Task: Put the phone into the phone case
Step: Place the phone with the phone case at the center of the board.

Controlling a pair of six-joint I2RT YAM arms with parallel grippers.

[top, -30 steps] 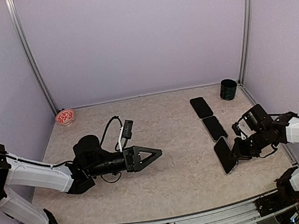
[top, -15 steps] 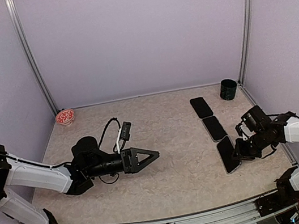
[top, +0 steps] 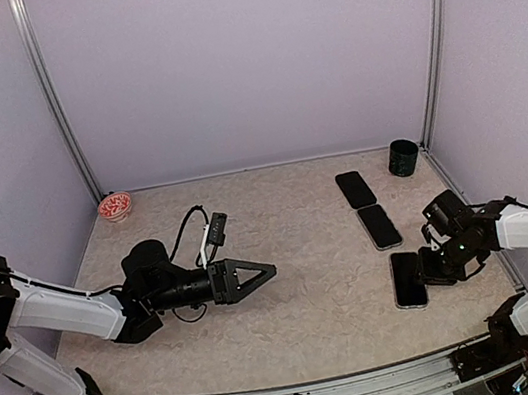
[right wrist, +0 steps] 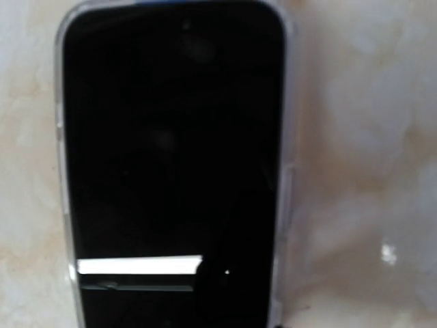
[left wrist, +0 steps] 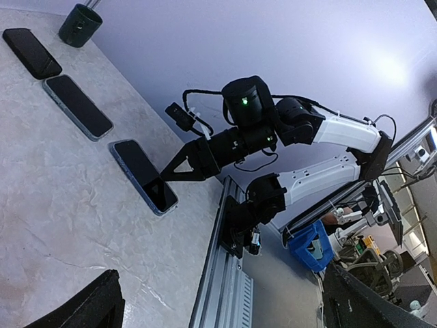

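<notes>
- Phone (top: 408, 280) lies flat on the table (top: 306, 327), screen up, at the right side, nearest of a row of three dark slabs; the other two (top: 378, 226) (top: 355, 188) are farther back.
- A pale clear rim (right wrist: 287, 171) runs around its screen, so I judge that it already sits in the case.
- Right gripper (top: 428, 269) is just beside the phone's right edge and does not clamp it; I cannot tell how wide the jaws stand.
- Left gripper (top: 262, 274) hangs wide open and empty, well apart.
- To do this step well, spread the jaws fully and lift away without dragging the phone. If a corner of the rim stands up, press it down.
- Its long axis runs near to far, almost along the table's right edge.
- In the right wrist view the end with the small lens dot is the one nearer the camera.
</notes>
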